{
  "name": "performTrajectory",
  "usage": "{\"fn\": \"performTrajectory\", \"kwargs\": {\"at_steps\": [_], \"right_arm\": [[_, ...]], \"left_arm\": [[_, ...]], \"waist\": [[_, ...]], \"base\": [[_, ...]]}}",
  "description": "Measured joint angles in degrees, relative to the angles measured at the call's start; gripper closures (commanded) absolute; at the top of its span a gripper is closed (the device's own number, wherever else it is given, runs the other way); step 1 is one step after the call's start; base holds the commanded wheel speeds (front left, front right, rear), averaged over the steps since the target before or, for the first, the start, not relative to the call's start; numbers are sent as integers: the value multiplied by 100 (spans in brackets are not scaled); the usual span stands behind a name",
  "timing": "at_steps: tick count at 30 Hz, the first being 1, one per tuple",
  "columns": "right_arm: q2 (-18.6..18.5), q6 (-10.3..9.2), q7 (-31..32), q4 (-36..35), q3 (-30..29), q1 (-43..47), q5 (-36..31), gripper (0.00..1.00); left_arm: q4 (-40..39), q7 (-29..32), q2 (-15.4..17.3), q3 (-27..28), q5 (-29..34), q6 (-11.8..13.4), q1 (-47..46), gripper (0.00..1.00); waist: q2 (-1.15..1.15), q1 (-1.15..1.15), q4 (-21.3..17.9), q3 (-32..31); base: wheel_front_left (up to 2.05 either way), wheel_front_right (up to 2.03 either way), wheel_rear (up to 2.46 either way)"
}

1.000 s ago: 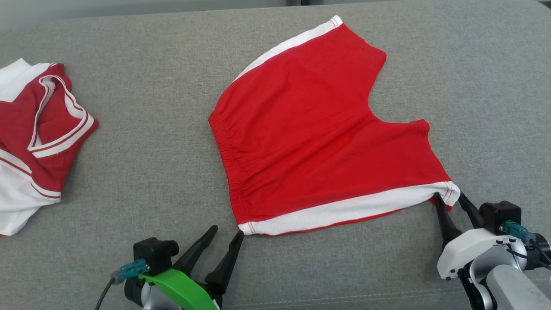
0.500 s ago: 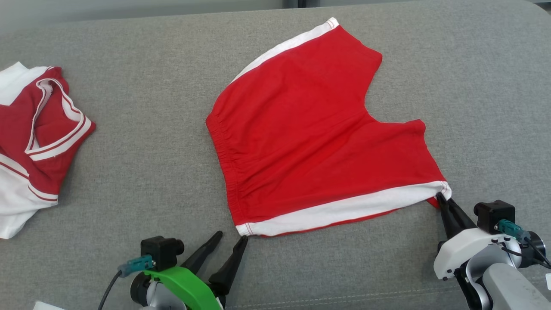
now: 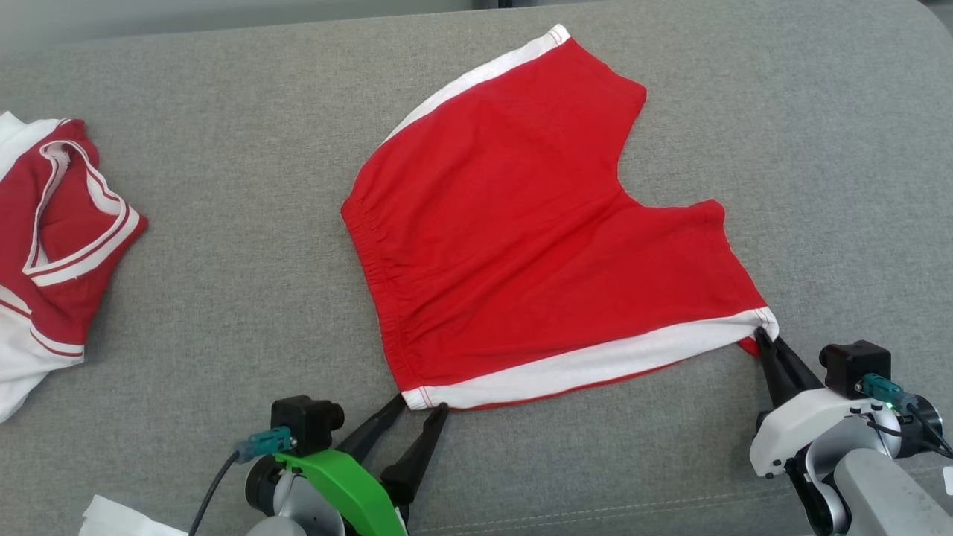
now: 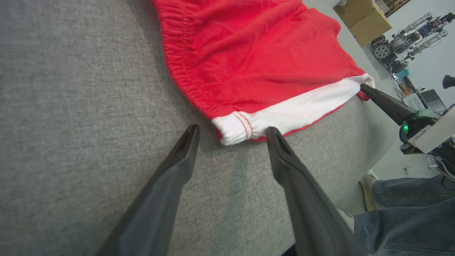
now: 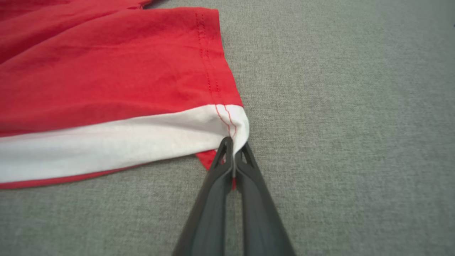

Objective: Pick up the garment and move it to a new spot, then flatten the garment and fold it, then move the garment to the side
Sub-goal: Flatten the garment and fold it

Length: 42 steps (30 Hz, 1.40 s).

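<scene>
1. Lying spread near the middle of the grey surface point(image 3: 223, 149) in the head view, the red shorts point(image 3: 536, 238) are well apart from a red-and-white top point(image 3: 52, 246) at the left edge. The left tool point(image 3: 421, 406) is held spread at the near waistband corner. The right tool point(image 3: 767, 339) is pressed together on the near leg-hem corner.
2. Left wrist view: the white-trimmed corner of the red shorts point(image 4: 256, 53) is framed at the parted fingertips of the left tool point(image 4: 233, 129) and is not yet pinched. The closed right tool point(image 4: 364, 89) is seen at the far end of the same white band.
3. Right wrist view: a thin fold of white trim and red cloth from the red shorts point(image 5: 106, 71) is pinched between the tips of the right tool point(image 5: 233, 145).
4. Handling, as judged: the cloth is taken to be light, soft and limp, so sagging and bunching are expected when it is lifted. The stitched corners are judged the firmest holds. Both near corners are best gripped so that the edge is drawn taut.
</scene>
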Motion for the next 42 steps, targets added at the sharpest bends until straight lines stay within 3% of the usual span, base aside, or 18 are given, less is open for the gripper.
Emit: {"fn": "performTrajectory", "kwargs": {"at_steps": [2, 3, 4, 10, 12, 19, 28, 35, 42], "right_arm": [[2, 11, -1, 22, 0, -15, 0, 100], [2, 31, -1, 29, 1, -26, 0, 100], [2, 48, -1, 33, 4, -44, 0, 100], [-43, 152, -2, 43, 51, -66, -4, 100], [-94, 272, -2, 40, 93, -65, -4, 100], [-236, 684, -19, -218, 260, 86, 66, 100], [-447, 756, 75, -1011, 138, 596, 490, 100], [-623, 855, 684, -1848, 86, 1466, 1271, 100], [-1003, 906, 1223, -2940, -41, 664, 1678, 100]], "left_arm": [[-2, -7, 0, -76, 0, 0, -19, 56], [-10, -8, 7, -111, 0, 0, -41, 68], [-24, -9, 14, -156, -1, 0, -77, 100], [-209, -43, 34, -294, -80, 0, -197, 100], [-324, -40, 114, -353, -181, 0, -197, 100], [-731, 66, 829, -278, -568, -1, -104, 100], [-1403, 296, 1450, -241, -1137, -2, 622, 100], [-2117, 625, 2012, -232, -1747, -5, 1321, 100], [-3034, 937, 2336, 111, -2213, -5, 1244, 100]], "waist": [[0, 0, -1, -1], [0, 0, -1, -1], [0, 0, 1, -1], [0, 0, 29, 1], [0, 0, 38, -4], [0, 0, 22, -62], [0, 0, -198, -129], [0, 0, -443, -72], [0, 0, -418, 250]], "base": [[0, 0, 0], [0, 0, 0], [0, 0, 0], [0, 0, 0], [0, 0, 0], [0, 0, 0], [0, 0, 0], [0, 0, 0], [0, 0, 0]]}}
